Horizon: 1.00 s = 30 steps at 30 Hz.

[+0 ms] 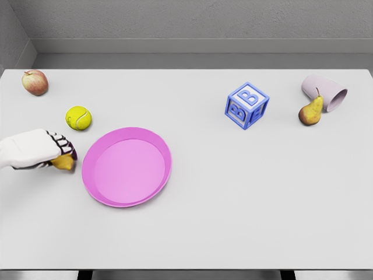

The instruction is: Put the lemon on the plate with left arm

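My left hand [58,153] comes in from the left edge with its fingers curled over the yellow lemon [64,164]. Only the lemon's lower right part shows under the fingers. It sits low over the white table, just left of the pink plate [127,167]. The plate lies flat at the centre left and holds nothing. A short gap separates the lemon from the plate's left rim.
A tennis ball [78,118] lies just above the hand. An apple [35,82] sits at the far left back. A blue letter block [247,105] stands right of centre. A tipped lilac cup [324,92] and a pear [311,111] lie at the far right.
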Each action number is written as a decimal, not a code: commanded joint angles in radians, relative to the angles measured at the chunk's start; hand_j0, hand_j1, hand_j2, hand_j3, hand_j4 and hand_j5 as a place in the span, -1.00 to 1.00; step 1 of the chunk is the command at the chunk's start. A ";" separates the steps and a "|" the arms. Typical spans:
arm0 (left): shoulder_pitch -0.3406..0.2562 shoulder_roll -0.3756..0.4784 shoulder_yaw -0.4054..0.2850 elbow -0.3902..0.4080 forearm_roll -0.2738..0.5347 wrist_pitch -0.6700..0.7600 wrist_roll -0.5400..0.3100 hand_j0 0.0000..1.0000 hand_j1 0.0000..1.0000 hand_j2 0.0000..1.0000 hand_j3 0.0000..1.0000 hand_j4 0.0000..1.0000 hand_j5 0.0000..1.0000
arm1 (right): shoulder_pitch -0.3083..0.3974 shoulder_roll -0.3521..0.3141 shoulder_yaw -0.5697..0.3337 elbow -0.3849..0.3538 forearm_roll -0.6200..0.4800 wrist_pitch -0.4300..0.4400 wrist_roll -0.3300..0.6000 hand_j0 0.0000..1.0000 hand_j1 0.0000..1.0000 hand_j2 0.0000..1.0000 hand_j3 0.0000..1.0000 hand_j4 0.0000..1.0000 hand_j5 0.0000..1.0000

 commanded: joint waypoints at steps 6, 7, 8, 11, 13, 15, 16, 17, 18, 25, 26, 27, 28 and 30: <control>-0.002 0.029 0.020 -0.043 0.054 0.002 0.000 0.00 0.00 0.00 0.00 0.00 0.00 | 0.000 0.000 0.000 -0.001 0.000 -0.001 0.000 1.00 1.00 1.00 1.00 1.00 1.00; -0.002 0.031 0.020 -0.051 0.058 0.002 0.000 0.00 0.00 0.00 0.00 0.00 0.00 | 0.000 0.000 0.001 0.001 0.000 -0.001 0.000 1.00 1.00 1.00 1.00 1.00 1.00; -0.002 0.031 0.020 -0.060 0.061 0.002 0.000 -0.02 -0.02 -0.02 -0.02 -0.02 -0.02 | 0.000 0.000 0.000 0.001 0.000 -0.001 0.000 1.00 1.00 1.00 1.00 1.00 1.00; -0.002 0.034 0.036 -0.094 0.072 0.002 -0.001 -0.02 -0.02 -0.02 -0.02 -0.02 -0.02 | 0.000 0.000 0.000 0.001 0.000 -0.001 0.000 1.00 1.00 1.00 1.00 1.00 1.00; -0.002 0.035 0.042 -0.109 0.081 0.002 -0.001 -0.02 -0.02 -0.02 -0.02 -0.02 -0.02 | 0.000 0.000 0.000 0.001 0.000 -0.001 0.000 1.00 1.00 1.00 1.00 1.00 1.00; -0.002 0.045 0.051 -0.121 0.090 0.002 -0.001 -0.02 -0.02 -0.02 -0.02 -0.02 -0.02 | 0.000 0.000 0.001 0.001 0.000 0.001 0.000 1.00 1.00 1.00 1.00 1.00 1.00; -0.002 0.045 0.051 -0.124 0.092 0.002 -0.001 -0.03 -0.03 -0.03 -0.03 -0.03 -0.03 | 0.000 0.000 0.000 0.001 0.000 0.001 0.000 1.00 1.00 1.00 1.00 1.00 1.00; -0.002 0.045 0.051 -0.127 0.092 0.002 -0.001 -0.03 -0.03 -0.03 -0.03 -0.03 -0.03 | 0.000 0.000 0.000 0.001 0.000 0.001 0.000 1.00 1.00 1.00 1.00 1.00 1.00; -0.002 0.045 0.051 -0.132 0.092 0.002 -0.001 -0.04 -0.04 -0.04 -0.04 -0.04 -0.04 | 0.000 0.000 0.000 0.001 0.000 -0.001 0.000 1.00 1.00 1.00 1.00 1.00 1.00; -0.011 0.031 0.059 -0.153 0.109 0.002 -0.001 -0.05 -0.05 -0.05 -0.05 -0.05 -0.05 | 0.000 0.000 0.000 0.001 0.000 -0.001 0.000 1.00 1.00 1.00 1.00 1.00 1.00; -0.012 0.031 0.057 -0.156 0.109 0.002 -0.001 -0.05 -0.05 -0.05 -0.05 -0.05 -0.05 | 0.000 0.000 0.000 0.001 0.000 0.001 0.000 1.00 1.00 1.00 1.00 1.00 1.00; -0.012 0.029 0.057 -0.158 0.109 0.002 -0.001 -0.05 -0.05 -0.05 -0.05 -0.05 -0.05 | 0.000 0.000 0.000 0.001 0.000 -0.001 0.000 1.00 1.00 1.00 1.00 1.00 1.00; -0.012 0.029 0.057 -0.160 0.109 0.002 0.000 -0.08 -0.08 -0.08 -0.08 -0.08 -0.08 | 0.000 0.000 0.000 0.001 0.000 0.001 0.000 1.00 1.00 1.00 1.00 1.00 1.00; -0.012 0.026 0.057 -0.160 0.109 0.002 -0.001 -0.09 -0.09 -0.09 -0.09 -0.09 -0.09 | 0.000 0.000 0.000 0.001 0.000 -0.001 0.000 1.00 1.00 1.00 1.00 1.00 1.00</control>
